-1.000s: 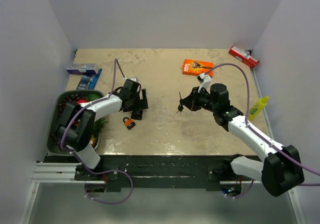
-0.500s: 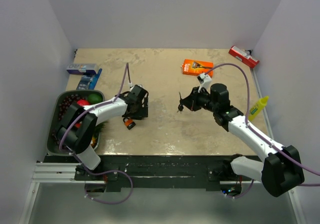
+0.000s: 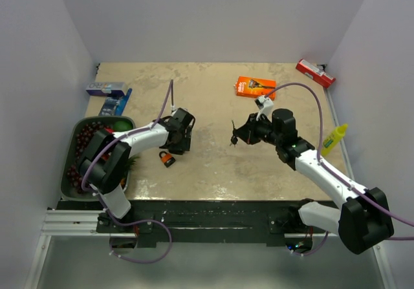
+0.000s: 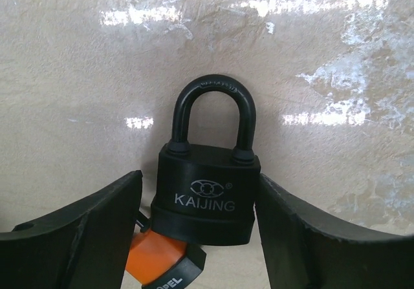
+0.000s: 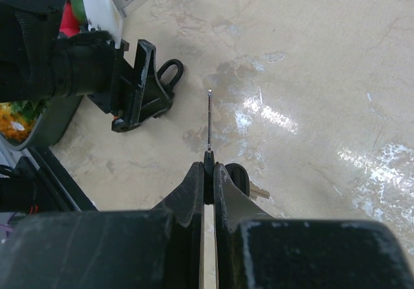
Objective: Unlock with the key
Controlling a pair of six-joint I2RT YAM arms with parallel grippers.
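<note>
Left end effector (image 4: 199, 180) sat open astride the black padlock (image 4: 207, 195), likely heavy, rigid and slick, best squeezed across its body, while the right end effector (image 5: 208, 172) pinched the thin key (image 5: 209, 124).

Bright light from above. Soft shadows. White shiny spots on table (image 4: 77, 56) at 12 and 3 o'clock, left wrist view. Right gripper (image 5: 208, 165) blurry at 6 o'clock.

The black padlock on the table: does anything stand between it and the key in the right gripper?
Nothing lies on the tabletop between the metal key in the right gripper and the black padlock. Yet the open fingers of the left gripper flank its body, and an orange padlock touches its bottom edge.
</note>
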